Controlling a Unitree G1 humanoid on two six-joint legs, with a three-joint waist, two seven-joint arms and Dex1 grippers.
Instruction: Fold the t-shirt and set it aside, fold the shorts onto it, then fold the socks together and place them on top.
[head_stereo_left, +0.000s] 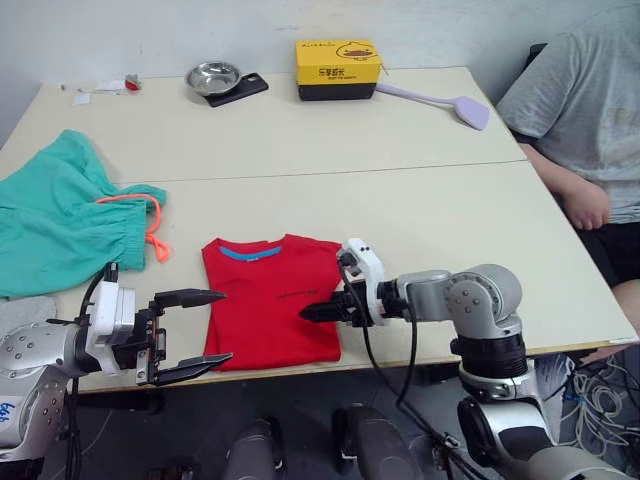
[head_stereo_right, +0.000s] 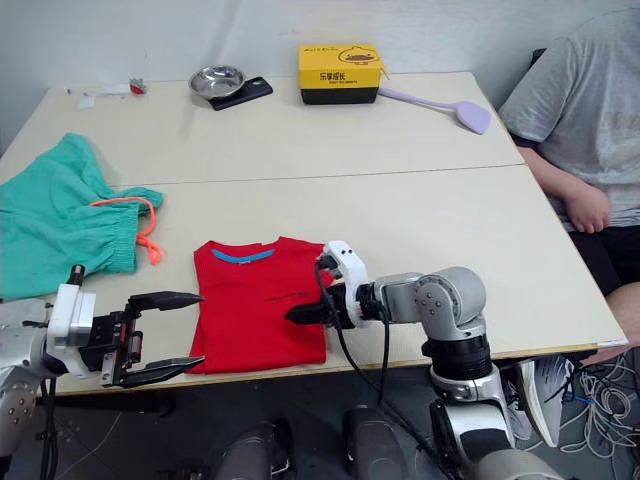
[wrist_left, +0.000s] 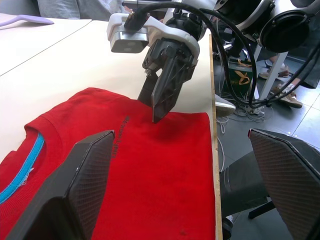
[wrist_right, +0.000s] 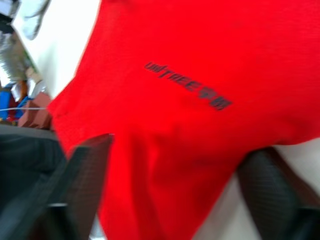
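Currently the t-shirt (head_stereo_left: 268, 298) lies at the table's (head_stereo_left: 430, 215) near edge between both grippers, right gripper (head_stereo_left: 312, 313) over its right edge with fingers still apart, left gripper (head_stereo_left: 205, 326) spread wide just off its left edge.

The t-shirt (head_stereo_left: 272, 297), low in the centre of the frame, is bright red with a blue band inside the neck and small dark lettering across the chest. At the left edge the shorts (head_stereo_left: 60, 215) are teal-green with an orange drawstring. The table (head_stereo_left: 430, 200) is pale cream. Along the upper edge, a yellow box (head_stereo_left: 338, 68) has a black base, a silver bowl (head_stereo_left: 213, 77) sits on a black phone (head_stereo_left: 240, 90), and a lilac spatula (head_stereo_left: 440, 102) lies to the right. The person (head_stereo_left: 585, 110) at upper right wears a grey shirt. Both grippers have black fingers (head_stereo_left: 190, 297).
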